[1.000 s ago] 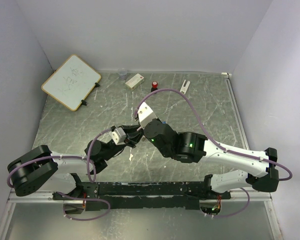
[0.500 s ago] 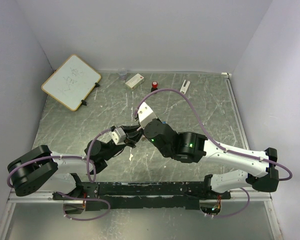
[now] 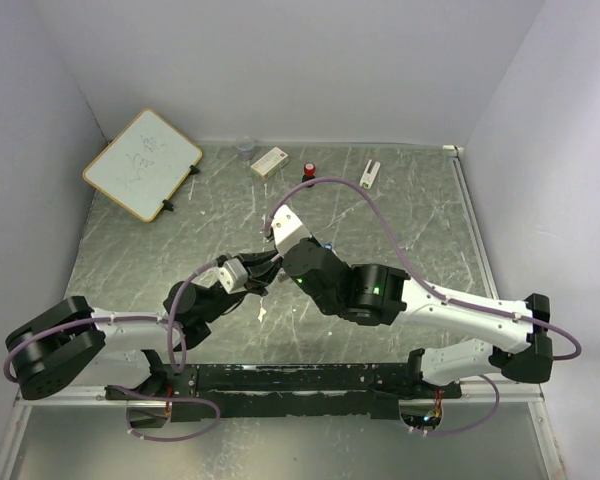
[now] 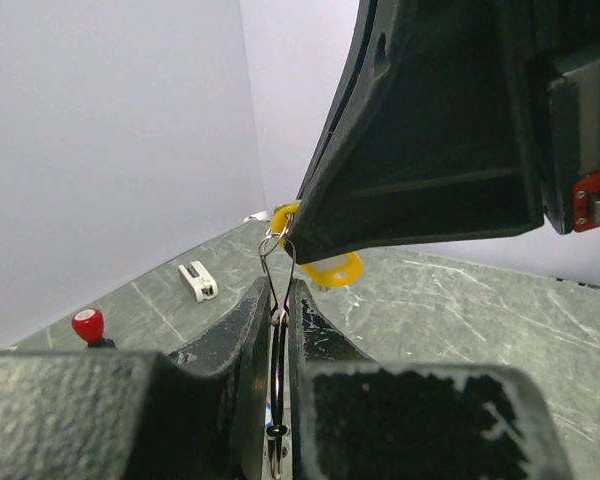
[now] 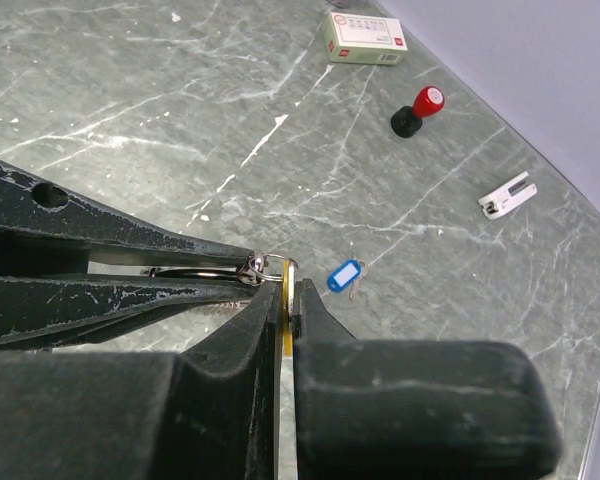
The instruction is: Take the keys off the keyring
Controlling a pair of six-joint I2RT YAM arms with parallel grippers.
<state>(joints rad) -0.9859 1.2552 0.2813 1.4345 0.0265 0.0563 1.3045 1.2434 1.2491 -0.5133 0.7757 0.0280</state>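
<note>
My left gripper (image 3: 267,274) is shut on the keyring (image 4: 277,352), a dark thin ring held edge-on between its fingers above the table. A small wire loop (image 5: 271,267) links the ring to a yellow key tag. My right gripper (image 3: 277,262) is shut on that yellow tag (image 5: 285,312), tip to tip with the left gripper. A blue key tag lies loose on the table just beyond the grippers. Any keys are hidden.
A whiteboard (image 3: 142,163) lies at the far left. A white box (image 3: 269,161), a black stamp with a red knob, a white clip (image 3: 370,173) and a small clear cup (image 3: 245,148) sit along the back wall.
Both arms have barely moved, their grippers still joined at the ring and yellow key tag.
</note>
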